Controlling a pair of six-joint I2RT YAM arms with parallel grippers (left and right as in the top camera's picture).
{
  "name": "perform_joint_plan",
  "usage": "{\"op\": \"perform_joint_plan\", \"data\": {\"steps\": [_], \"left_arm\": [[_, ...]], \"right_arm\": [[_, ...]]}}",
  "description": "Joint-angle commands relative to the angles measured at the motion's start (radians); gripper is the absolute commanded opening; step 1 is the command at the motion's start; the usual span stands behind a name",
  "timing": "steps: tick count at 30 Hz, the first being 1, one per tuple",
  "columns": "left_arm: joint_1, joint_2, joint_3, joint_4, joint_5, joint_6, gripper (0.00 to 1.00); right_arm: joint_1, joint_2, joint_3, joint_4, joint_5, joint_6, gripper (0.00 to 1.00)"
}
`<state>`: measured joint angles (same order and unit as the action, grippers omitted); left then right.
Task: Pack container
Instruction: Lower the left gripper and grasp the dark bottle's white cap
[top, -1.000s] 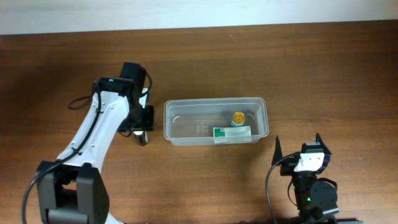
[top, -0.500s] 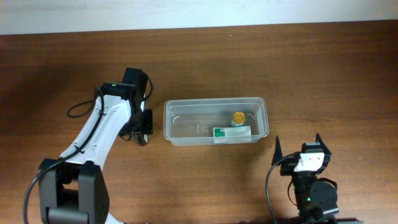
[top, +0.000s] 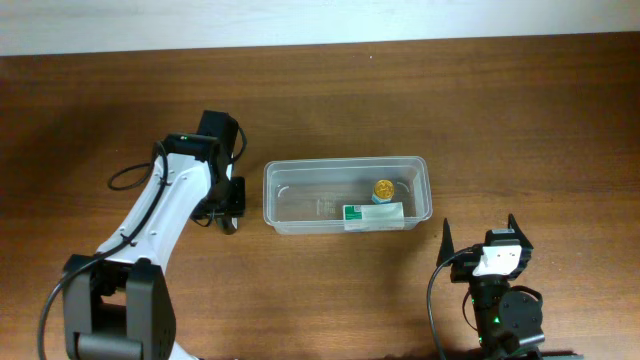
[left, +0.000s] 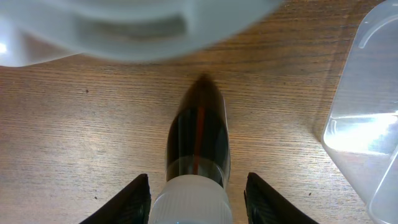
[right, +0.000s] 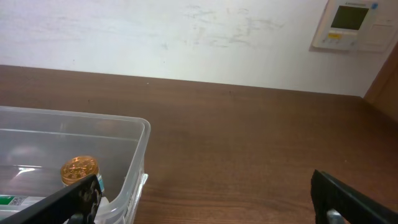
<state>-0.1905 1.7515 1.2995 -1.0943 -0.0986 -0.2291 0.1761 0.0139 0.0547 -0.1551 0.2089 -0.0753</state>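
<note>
The container (top: 345, 161) is a clear plastic tub at the table's middle. It holds a gold-capped bottle (top: 384, 188) and a green-and-white box (top: 373, 213). A dark bottle with a white cap (left: 198, 143) stands on the table left of the tub, and its end shows in the overhead view (top: 229, 226). My left gripper (top: 228, 203) is open and low over it, with its fingers (left: 196, 205) on either side of the cap and small gaps showing. My right gripper (top: 478, 240) is open and empty in front of the tub's right end, and the wrist view (right: 205, 205) shows the same.
The tub's corner (left: 367, 124) is close to the right of the dark bottle. The tub's right wall (right: 134, 134) and the gold cap (right: 79, 169) show in the right wrist view. A white wall with a thermostat panel (right: 351, 25) stands behind the table.
My left gripper has moved a little toward the front and lower, over the dark bottle, then held still. The right arm has not moved.
</note>
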Motion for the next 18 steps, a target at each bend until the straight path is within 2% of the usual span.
{"op": "perform_joint_plan", "data": {"steps": [1,4,8,11,17,18], "left_arm": [[0.000,0.008,-0.006,0.003,-0.012,-0.006,0.49],[0.000,0.008,-0.006,0.002,-0.012,-0.005,0.40],[0.000,0.008,-0.006,0.002,-0.012,-0.006,0.35],[0.000,0.008,-0.006,0.002,-0.012,-0.006,0.26],[0.000,0.008,-0.006,0.003,-0.012,-0.006,0.23],[0.000,0.008,-0.006,0.003,-0.012,-0.006,0.20]], "right_arm": [[-0.006,-0.010,-0.008,0.000,0.009,0.001,0.98],[-0.006,-0.010,-0.008,-0.001,0.009,0.001,0.98],[-0.006,-0.010,-0.008,-0.001,0.009,0.001,0.98],[-0.006,-0.010,-0.008,-0.001,0.009,0.001,0.99],[-0.006,-0.010,-0.008,-0.001,0.009,0.001,0.98],[-0.006,-0.010,-0.008,-0.001,0.009,0.001,0.98]]}}
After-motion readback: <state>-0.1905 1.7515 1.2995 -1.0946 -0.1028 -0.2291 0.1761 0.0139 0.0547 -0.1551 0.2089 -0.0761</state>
